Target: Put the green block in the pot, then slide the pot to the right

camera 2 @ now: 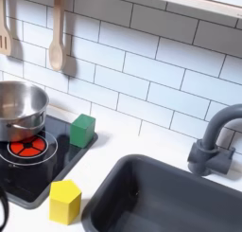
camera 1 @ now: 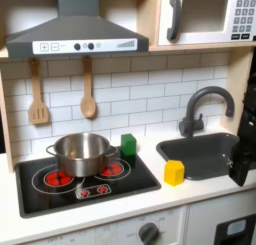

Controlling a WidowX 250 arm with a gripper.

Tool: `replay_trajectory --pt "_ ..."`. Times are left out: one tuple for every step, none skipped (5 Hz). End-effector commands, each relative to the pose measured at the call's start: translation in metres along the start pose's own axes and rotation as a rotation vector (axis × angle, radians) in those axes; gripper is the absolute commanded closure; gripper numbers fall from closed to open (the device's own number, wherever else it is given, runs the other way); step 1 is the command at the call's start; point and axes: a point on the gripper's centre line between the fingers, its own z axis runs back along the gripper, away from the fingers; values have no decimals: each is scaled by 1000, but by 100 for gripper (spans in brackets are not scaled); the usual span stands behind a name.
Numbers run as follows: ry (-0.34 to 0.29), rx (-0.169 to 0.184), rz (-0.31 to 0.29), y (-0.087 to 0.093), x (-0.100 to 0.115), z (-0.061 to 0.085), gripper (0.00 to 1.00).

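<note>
One green block (camera 1: 128, 143) stands upright just beside the steel pot (camera 1: 81, 152) at the back edge of the stovetop (camera 1: 130, 181), so my claw (camera 1: 243, 161), a dark shape over the sink (camera 1: 205, 149) whose spread I cannot tell, should cross over and pinch its flat sides squarely

Toy kitchen: black stovetop (camera 1: 60, 194) lower left of the first exterior view, red burner rings. Yellow block (camera 1: 175, 172) on the white bench (camera 1: 200, 194) just left of the dark sink (camera 1: 205, 149), black faucet (camera 1: 205, 104) behind it. Wooden spatula (camera 1: 38, 94) and spoon (camera 1: 88, 89) hang on the tile wall, range hood (camera 1: 75, 29) top left, microwave (camera 1: 210, 14) top right
</note>
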Motion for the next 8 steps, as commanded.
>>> replay_trajectory --pt "0 0 0 0 0 0 0" --pt "2 19 15 4 20 -5 0" --pt "23 30 13 6 37 -15 0" --pt "11 34 2 8 53 -16 0" --pt "3 49 11 15 76 -20 0" --pt "-4 57 7 21 97 -24 0" --pt "-15 63 4 26 117 -27 0" --pt "-20 69 -1 32 135 -31 0"
